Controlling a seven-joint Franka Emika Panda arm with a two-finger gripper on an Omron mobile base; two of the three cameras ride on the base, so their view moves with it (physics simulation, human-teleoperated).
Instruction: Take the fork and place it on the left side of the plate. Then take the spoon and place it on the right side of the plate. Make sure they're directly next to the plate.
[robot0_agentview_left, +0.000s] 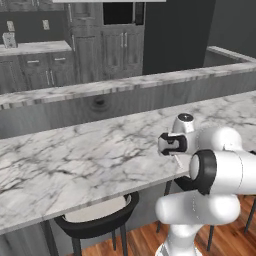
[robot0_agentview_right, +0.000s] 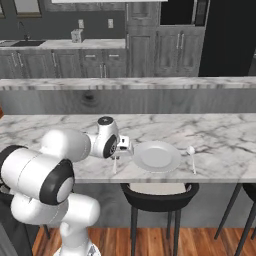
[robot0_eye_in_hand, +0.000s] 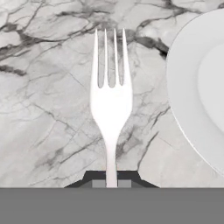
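My gripper (robot0_eye_in_hand: 111, 183) is shut on the handle end of the pale fork (robot0_eye_in_hand: 110, 100), whose tines point away from the hand over the marble counter. The white plate (robot0_eye_in_hand: 183, 100) lies close to the right of the fork in the hand view. In the right base view the fork (robot0_agentview_right: 115, 165) hangs under the gripper (robot0_agentview_right: 119, 152) just left of the plate (robot0_agentview_right: 156, 156). The spoon (robot0_agentview_right: 192, 157) lies on the counter a little right of the plate. In the left base view the gripper (robot0_agentview_left: 173, 152) sits low over the counter's front edge.
A raised marble ledge (robot0_agentview_right: 150, 84) runs behind the counter (robot0_agentview_right: 220, 135). A black chair (robot0_agentview_right: 157, 192) with a pale seat stands under the front edge below the plate. Another chair (robot0_agentview_left: 97, 217) shows in the left base view.
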